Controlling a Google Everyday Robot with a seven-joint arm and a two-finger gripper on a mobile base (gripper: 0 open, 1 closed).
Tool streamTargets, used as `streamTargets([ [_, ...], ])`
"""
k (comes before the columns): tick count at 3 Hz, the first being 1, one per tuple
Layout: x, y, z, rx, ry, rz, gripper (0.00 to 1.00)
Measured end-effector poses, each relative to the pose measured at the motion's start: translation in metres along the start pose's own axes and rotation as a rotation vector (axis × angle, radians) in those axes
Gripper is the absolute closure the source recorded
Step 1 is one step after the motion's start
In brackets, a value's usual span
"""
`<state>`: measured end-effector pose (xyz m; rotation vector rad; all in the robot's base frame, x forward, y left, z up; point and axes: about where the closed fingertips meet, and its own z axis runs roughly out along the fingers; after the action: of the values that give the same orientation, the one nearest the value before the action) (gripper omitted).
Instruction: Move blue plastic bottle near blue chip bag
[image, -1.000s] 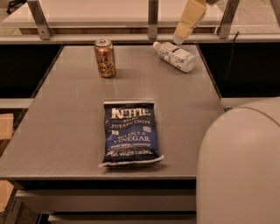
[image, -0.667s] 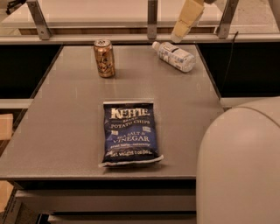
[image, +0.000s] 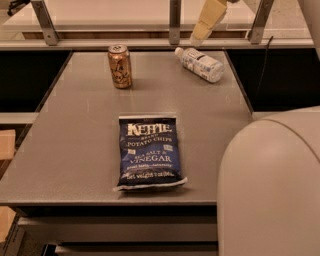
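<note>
Grey, faintly speckled and matte, the table (image: 75, 150) filled most of the view, with the pale, smooth, rounded shell of the robot's body (image: 270, 190) bulging in at the lower right. The blue chip bag (image: 148, 152) lay flat near the front edge: a dark navy, slightly glossy rectangle with white lettering and silvery crimped ends, its length running front to back. The blue plastic bottle (image: 201, 64) rested on its side at the far right corner, well apart from the bag. It was a small clear cylinder with a bluish cast and a printed label, its long axis slanting from the white cap at the far left to the base at the near right. A gold-brown soda can (image: 119, 66) stood upright at the far left, metallic and ribbed at the rim. The cream-coloured gripper (image: 200, 34) hung well above the bottle, so the bottle lay below it and a little to the right. Whether the gripper was apart or together could not be told. A grasp would probably need to come down across that slanted axis.
</note>
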<state>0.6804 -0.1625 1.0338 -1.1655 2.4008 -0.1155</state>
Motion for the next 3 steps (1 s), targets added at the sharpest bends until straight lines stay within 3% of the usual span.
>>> streamTargets([
  [1,-0.006,-0.003,0.007,0.000,0.005,0.027,0.00],
  [3,-0.013,-0.008,0.032,-0.024,0.028,0.160,0.00],
])
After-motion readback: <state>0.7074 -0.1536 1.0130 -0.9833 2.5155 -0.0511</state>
